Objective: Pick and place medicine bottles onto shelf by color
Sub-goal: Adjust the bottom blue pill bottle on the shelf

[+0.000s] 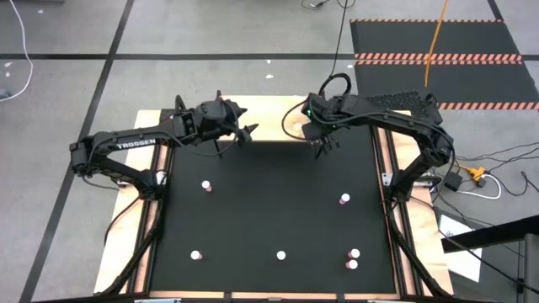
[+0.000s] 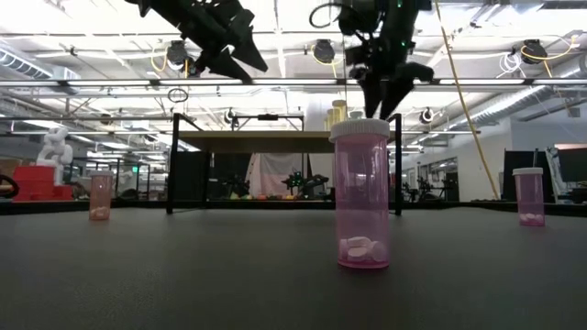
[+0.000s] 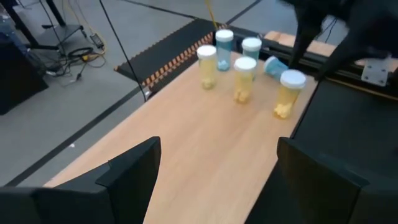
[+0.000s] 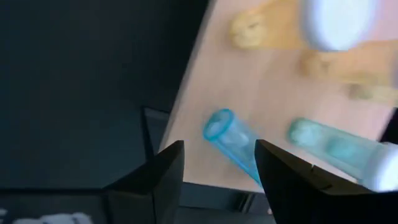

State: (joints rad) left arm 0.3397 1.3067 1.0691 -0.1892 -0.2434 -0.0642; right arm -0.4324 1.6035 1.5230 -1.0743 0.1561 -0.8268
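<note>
While both arms hang over the far end of the black mat (image 1: 269, 210), the right claw (image 4: 214, 171) points down at the near edge of the wooden shelf (image 3: 205, 143). Its fingers (image 4: 155, 180) stand apart with nothing between them. Just beyond its tips a blue bottle (image 4: 233, 143) lies on its side on the shelf, tilted and close to the edge; a second blue bottle (image 4: 339, 152) stands beside it, and blurred yellow bottles (image 4: 261, 28) sit farther in.

The left claw (image 3: 214, 180) hovers at the other end of the same shelf, fingers (image 3: 134, 171) spread wide and empty. Ahead of it stand three yellow bottles (image 3: 244, 79) and two upright blue bottles (image 3: 224, 48), with the tipped blue one beside them.

Well behind both claws, six pink bottles (image 1: 344, 199) remain scattered on the mat, one standing close before the low camera (image 2: 360, 194).
</note>
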